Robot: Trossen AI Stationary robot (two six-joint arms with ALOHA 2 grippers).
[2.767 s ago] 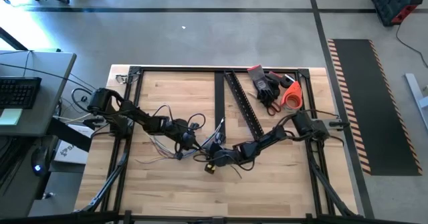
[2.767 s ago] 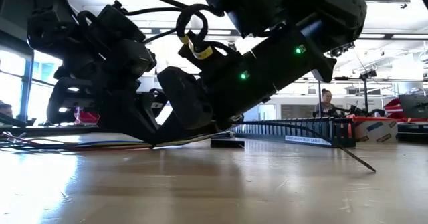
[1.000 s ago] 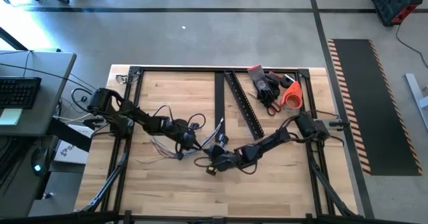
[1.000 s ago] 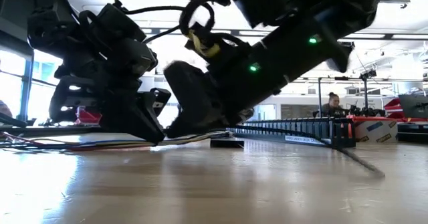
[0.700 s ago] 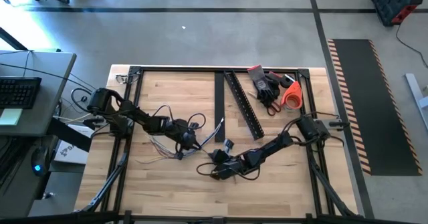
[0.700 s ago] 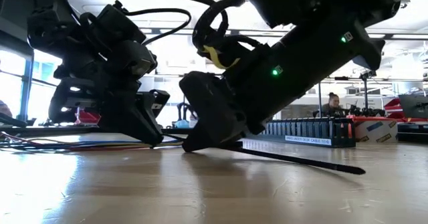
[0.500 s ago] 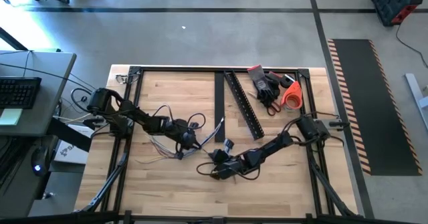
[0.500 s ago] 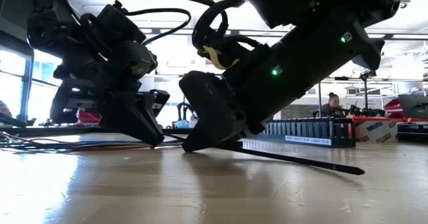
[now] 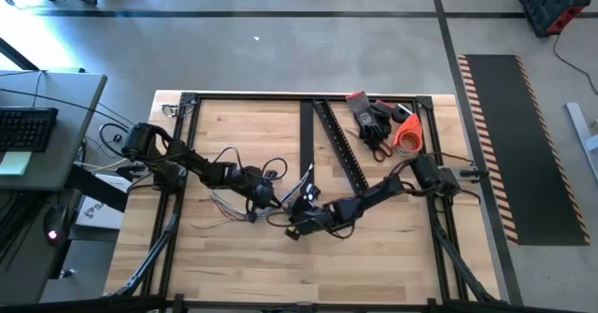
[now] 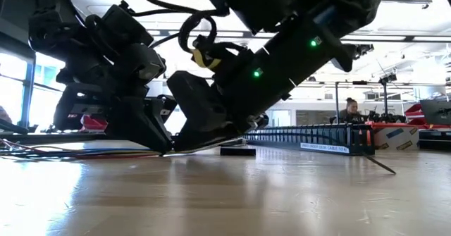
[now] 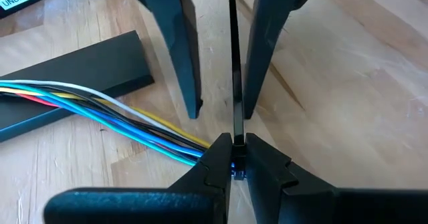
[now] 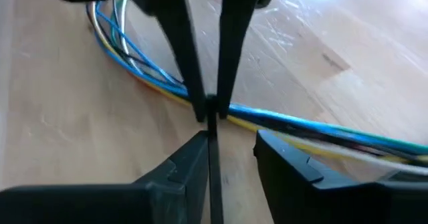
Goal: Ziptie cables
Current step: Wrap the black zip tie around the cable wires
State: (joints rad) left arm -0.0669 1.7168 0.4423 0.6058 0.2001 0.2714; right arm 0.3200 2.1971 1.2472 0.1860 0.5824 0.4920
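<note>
The cables, a bunch of thin blue, yellow, white and dark wires, lie on the wooden table left of centre. A thin black zip tie crosses them. My left gripper is shut on the zip tie at the bunch; it also shows in the high view. My right gripper is open close beside it, at table level. The zip tie's tail runs between its fingers, close to one finger; I cannot tell whether it touches. My left gripper pinches the black zip tie between its two fingertips, right where the strip crosses the cable bunch. The fingers slant down toward the table from its left side. The cables lie on the table; the strip runs on toward my right gripper.
A long black slotted rail and a plain black bar lie at the table's far middle, one also in the low view. Black gloves and an orange-handled tool lie at the far right. A person sits in the room behind.
My right gripper went toward the table's near edge, drawing the zip tie's tail out along the table, then came back toward my left gripper and the cables. My left gripper has kept still, shut at the bunch.
</note>
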